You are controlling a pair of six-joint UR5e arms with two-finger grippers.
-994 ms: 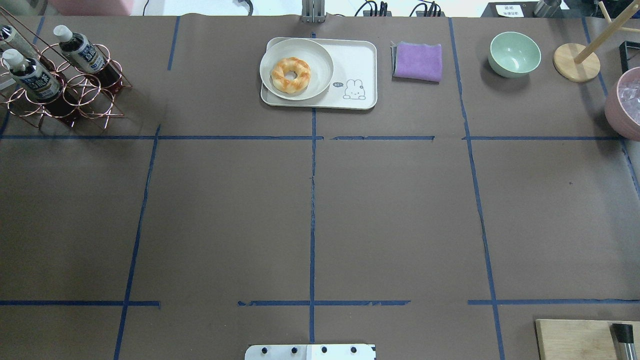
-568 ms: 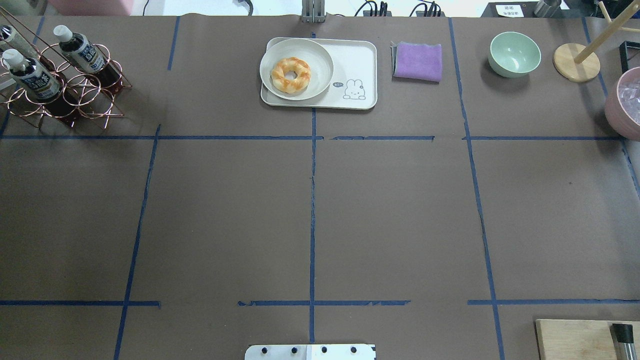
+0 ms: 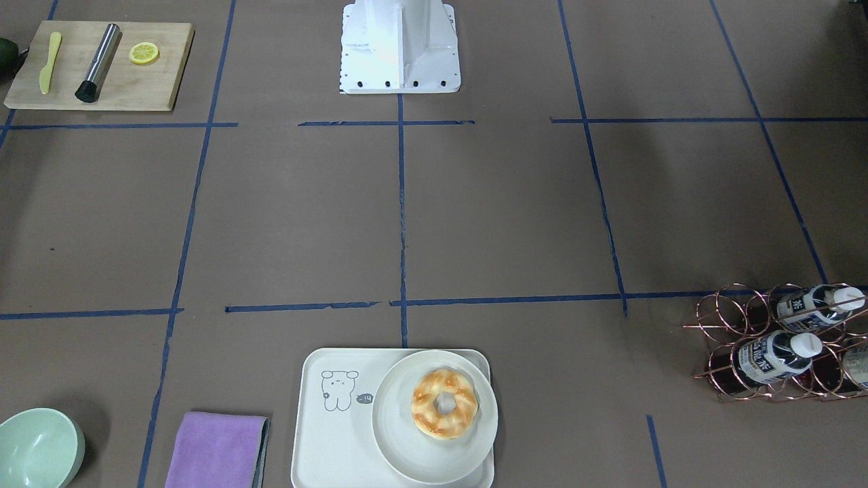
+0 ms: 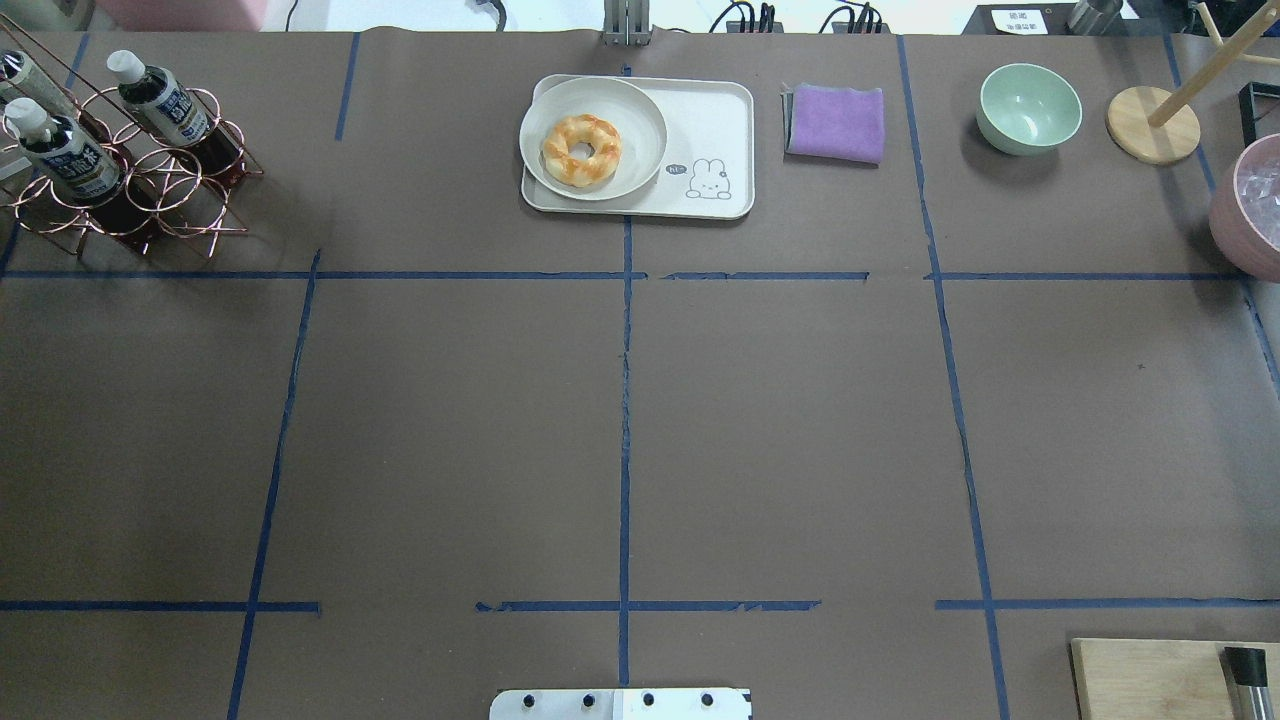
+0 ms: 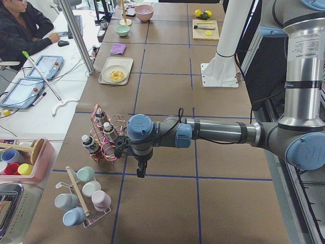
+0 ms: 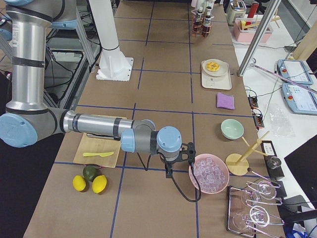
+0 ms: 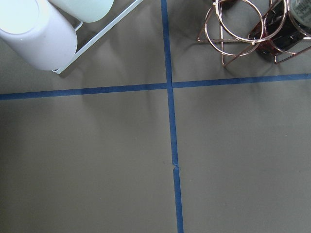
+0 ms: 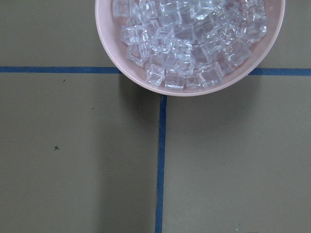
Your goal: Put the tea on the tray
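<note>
The left fingers hang pointing down over the brown paper-covered counter. Only the side view shows them, so I cannot tell whether they are spread or pressed together. Just beside them, on the side away from the robot, stands a copper wire rack holding small clear plastic tea bottles of dark brown liquid, with white screw caps and white and dark-blue labels. The bottles lean in the rack's rings. The left wrist view looks down on a cross of blue tape, with the rack's rings at the upper right.

The off-white rectangular plastic tray lies well apart from the left fingers, farther along the counter on its far edge from the robot. A round cream plate with a glazed ring doughnut covers the half of it nearer the rack. The other half is bare apart from a small line-drawn animal. No bottle stands on the tray.

The right fingers hang at the counter's other end, just beside a pink bowl of ice cubes. Whether they are spread cannot be told either. A folded purple cloth lies near the tray, between it and a pale green bowl.
</note>
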